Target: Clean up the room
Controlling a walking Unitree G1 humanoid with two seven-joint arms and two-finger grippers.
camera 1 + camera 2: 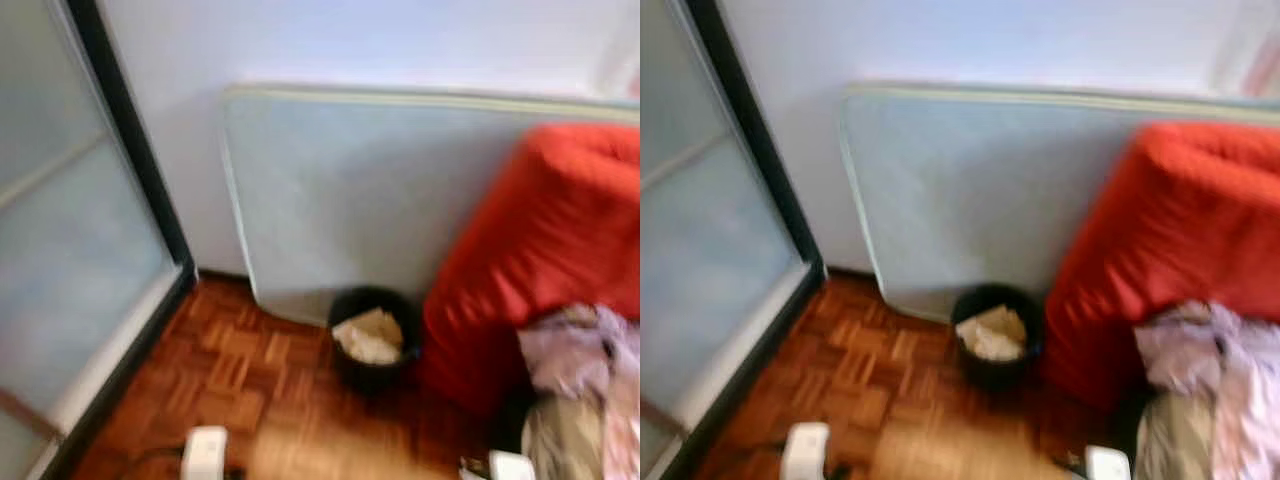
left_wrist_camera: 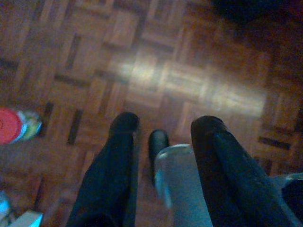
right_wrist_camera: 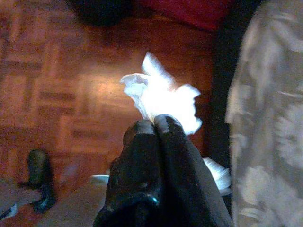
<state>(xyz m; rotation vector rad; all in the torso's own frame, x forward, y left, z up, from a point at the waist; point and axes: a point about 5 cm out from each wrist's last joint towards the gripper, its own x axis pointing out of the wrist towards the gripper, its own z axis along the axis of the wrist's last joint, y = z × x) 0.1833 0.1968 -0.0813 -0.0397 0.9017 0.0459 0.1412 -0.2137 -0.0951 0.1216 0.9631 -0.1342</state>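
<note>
Your right gripper (image 3: 154, 124) is clamped on white tissue (image 3: 163, 101), left gripper (image 2: 163, 130) spread empty, bin (image 1: 372, 340) (part-filled) near: drop pending.

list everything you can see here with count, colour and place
bin: 1, black, on the floor by the board, crumpled paper inside
board: 1, pale grey, leaning on the wall
cushion: 1, red, right of the bin
clothes: a heap, pale, below the cushion
glass door: 1, black frame, left
floor: brown parquet
lid: 1, red, on the floor
left claw: open, over the floor
right claw: shut on tissue, white
</note>
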